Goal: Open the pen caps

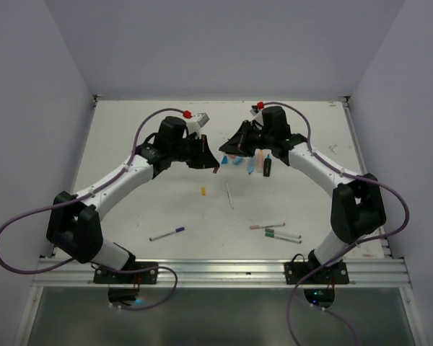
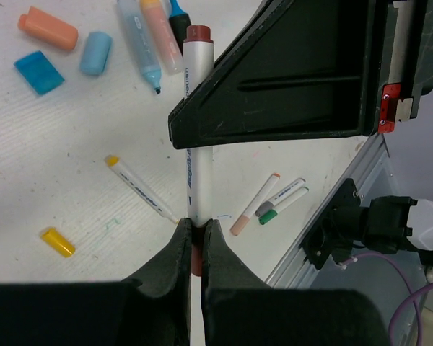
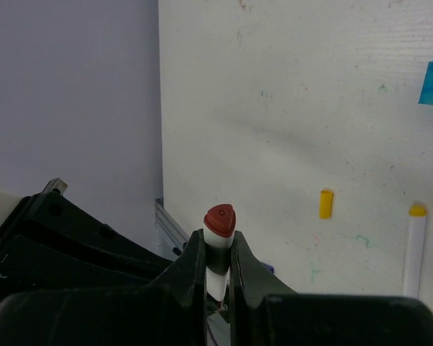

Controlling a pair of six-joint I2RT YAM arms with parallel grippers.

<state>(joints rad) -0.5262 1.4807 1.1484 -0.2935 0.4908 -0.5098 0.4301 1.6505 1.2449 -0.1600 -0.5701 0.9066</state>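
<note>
**Two arms, one pen:** Both robot arms meet over a scuffed white surface (image 1: pixel 130 202), each gripping the same white pen (image 2: pixel 199 173). The left end effector (image 2: pixel 195 227) is clenched on the pen's lower end, where a sliver of dark red shows between its fingers. The right end effector (image 3: pixel 218 249) is clenched on the barrel just below the brown-red end plug. That plug sits on the pen and pokes out past the right fingers, touched by neither pair. Seen from the left wrist, the right end effector's black body crosses in front of the middle of the pen.

**Around the held pen:** Other caps and pens lie on the surface.
- A loose yellow cap (image 2: pixel 58 241) lies well to one side of the held pen.
- A thin pen with a yellow end (image 2: pixel 141 189) lies at a slant between that cap and the held pen.
- Three highlighters (image 2: pixel 141 43) lie side by side just beside the held pen's plug end.
- Farther out from them sit a loose orange cap (image 2: pixel 47 27), a pale blue cap (image 2: pixel 96 52) and a darker blue cap (image 2: pixel 38 72), near one another but apart.
- On the held pen's other side, three thin pens (image 2: pixel 278 196) lie close together, capped in pink, grey and green.
- From overhead, a pen with a purple cap (image 1: pixel 180 229) lies well apart from the held pen, toward the arm bases.
</note>
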